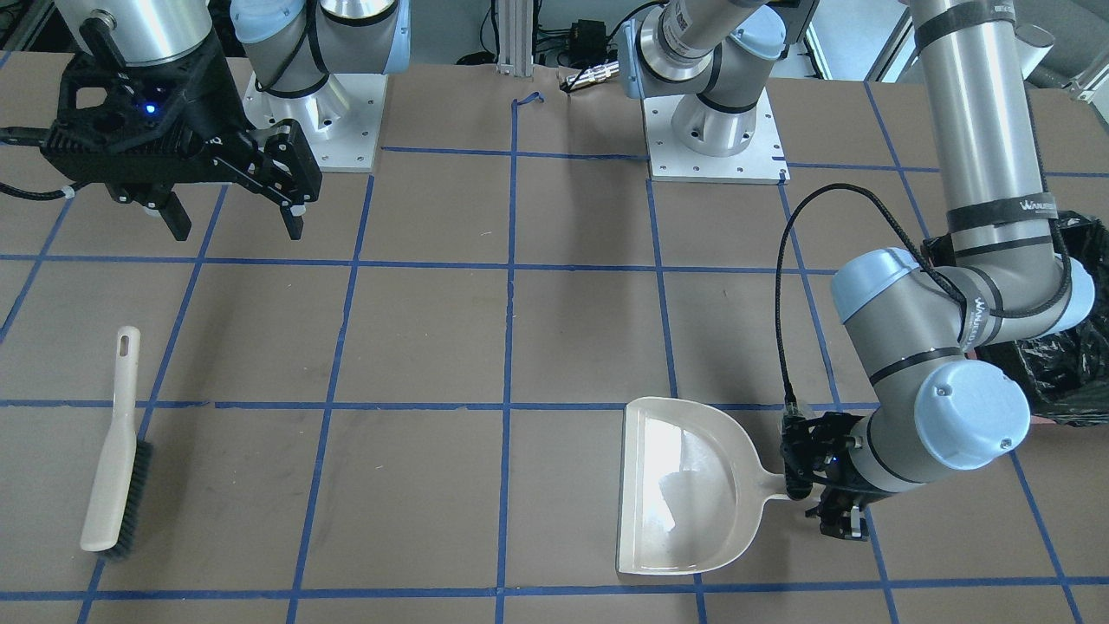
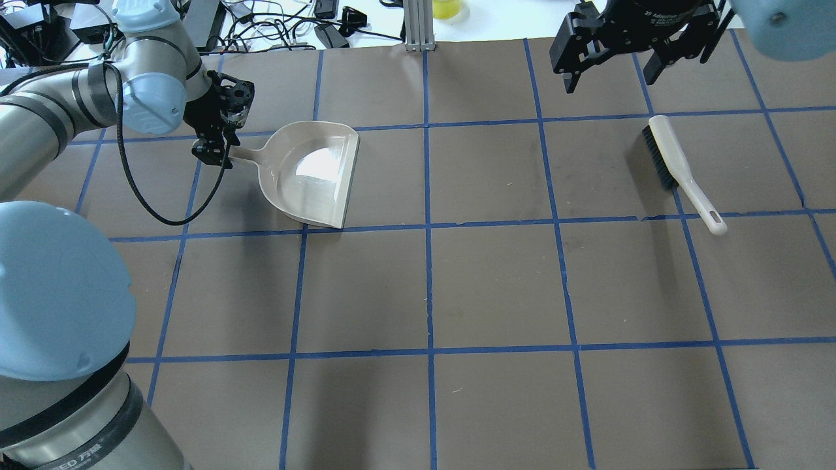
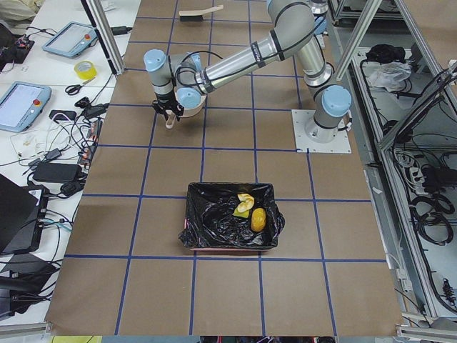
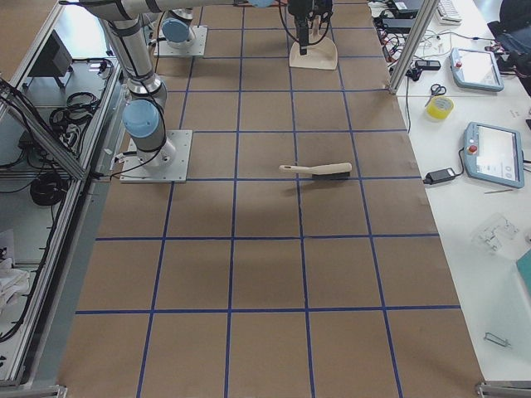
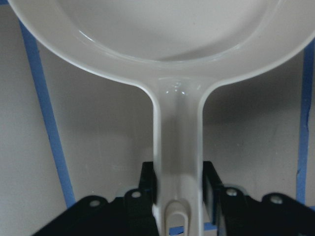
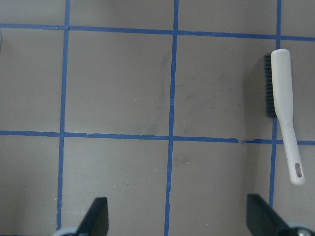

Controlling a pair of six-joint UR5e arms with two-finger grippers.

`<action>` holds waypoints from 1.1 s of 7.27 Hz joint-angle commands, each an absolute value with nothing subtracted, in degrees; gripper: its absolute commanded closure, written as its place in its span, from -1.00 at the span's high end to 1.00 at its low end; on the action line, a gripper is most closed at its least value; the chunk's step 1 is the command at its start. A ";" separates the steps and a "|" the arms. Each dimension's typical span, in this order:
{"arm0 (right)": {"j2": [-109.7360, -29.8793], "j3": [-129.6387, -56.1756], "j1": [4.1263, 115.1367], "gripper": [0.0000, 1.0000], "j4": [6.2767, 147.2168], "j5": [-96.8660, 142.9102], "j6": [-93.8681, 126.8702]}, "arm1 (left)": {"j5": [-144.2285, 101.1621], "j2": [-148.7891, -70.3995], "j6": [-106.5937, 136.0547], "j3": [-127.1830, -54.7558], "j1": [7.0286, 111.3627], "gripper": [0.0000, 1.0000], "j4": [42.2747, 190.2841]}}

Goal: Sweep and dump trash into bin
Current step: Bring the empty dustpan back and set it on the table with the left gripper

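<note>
Dustpan handle (image 5: 177, 147) being released by left gripper (image 5: 178, 184), pan (image 5: 162, 29) cropped, right gripper (image 6: 179, 216) wide, bin (image 1: 1070, 373) partly hidden

Left arm reaches out and down, wrist low over the table (image 2: 496, 281); the left gripper (image 2: 212, 151) sets its fingers (image 5: 147, 183) either side of the dustpan handle (image 5: 177, 147), apparently releasing it. Right arm held high; the right gripper (image 1: 236, 224) hangs above the table, fingers pointing down, jaws spread wide.

A robotics lab: blue-taped grid table (image 2: 496, 287), teach pendants (image 4: 495, 154), cable clutter (image 3: 56, 153), aluminium framing (image 4: 413, 41).
</note>
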State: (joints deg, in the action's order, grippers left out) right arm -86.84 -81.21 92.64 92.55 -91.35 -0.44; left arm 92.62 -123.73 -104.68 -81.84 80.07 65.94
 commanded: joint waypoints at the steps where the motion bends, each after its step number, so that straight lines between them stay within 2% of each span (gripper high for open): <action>1: -86.84 -81.21 92.64 1.00 92.55 -91.32 -0.44 | 91.15 -122.01 -99.52 -75.37 82.51 0.60 72.80; 3: -86.84 -81.21 92.64 1.00 92.55 -91.32 -0.44 | 90.71 -120.15 -86.67 -63.42 86.12 0.60 87.04; 4: -86.84 -81.21 92.64 1.00 92.55 -91.32 -0.44 | 89.92 -118.06 -80.57 -61.46 89.18 0.61 89.54; 8: -86.84 -81.21 92.64 1.00 92.55 -91.32 -0.44 | 92.11 -110.32 -50.53 -62.31 95.89 0.62 94.64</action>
State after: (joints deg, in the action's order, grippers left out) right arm -86.84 -81.21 92.64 92.55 -91.32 -0.44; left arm 92.03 -112.83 -59.84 -62.28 94.83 92.19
